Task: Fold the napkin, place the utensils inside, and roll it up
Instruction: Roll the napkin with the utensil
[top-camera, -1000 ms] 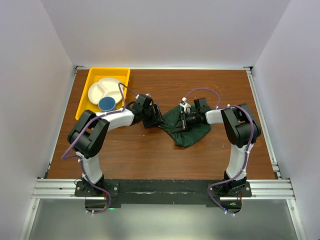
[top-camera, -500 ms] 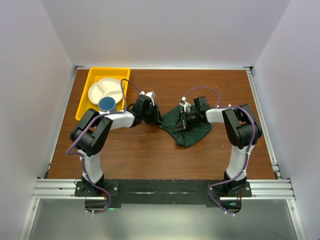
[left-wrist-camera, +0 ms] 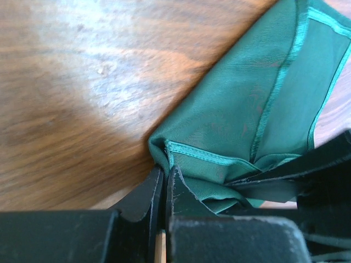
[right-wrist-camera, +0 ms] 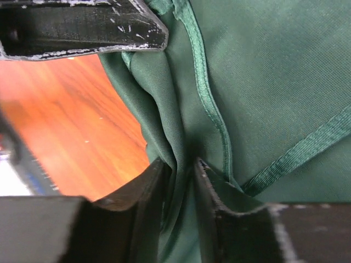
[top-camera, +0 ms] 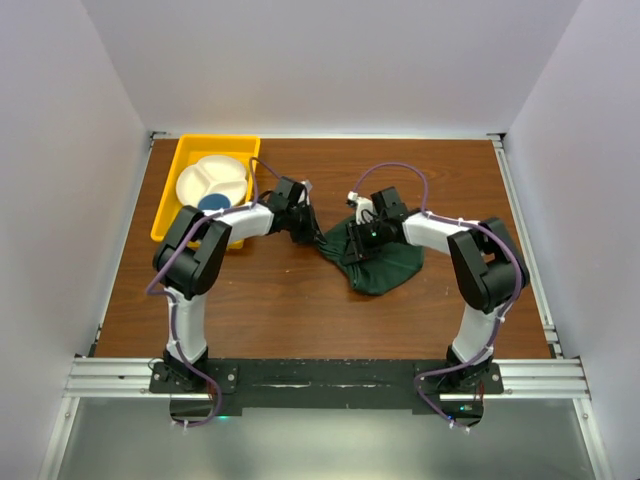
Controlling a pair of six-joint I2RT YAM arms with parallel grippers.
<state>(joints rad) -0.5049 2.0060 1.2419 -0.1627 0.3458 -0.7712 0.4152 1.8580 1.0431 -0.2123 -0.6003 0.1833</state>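
The dark green napkin [top-camera: 387, 264] lies crumpled on the brown table, right of centre. My left gripper [top-camera: 319, 237] is at its left corner. In the left wrist view the left gripper [left-wrist-camera: 164, 167] is shut, with the hemmed corner of the napkin [left-wrist-camera: 247, 109] pinched at its tips. My right gripper [top-camera: 356, 244] is on the cloth's upper left part, close to the left one. In the right wrist view the right gripper [right-wrist-camera: 181, 164] has its jaws slightly apart, astride a loose fold of the napkin [right-wrist-camera: 263, 82]. The utensils are out of view.
A yellow tray [top-camera: 186, 160] at the back left holds a white divided plate [top-camera: 212, 178] and a blue cup [top-camera: 209, 204], partly behind my left arm. White walls close in the table on three sides.
My left gripper shut on the napkin's corner. The right gripper stayed in place and its jaws parted from shut.
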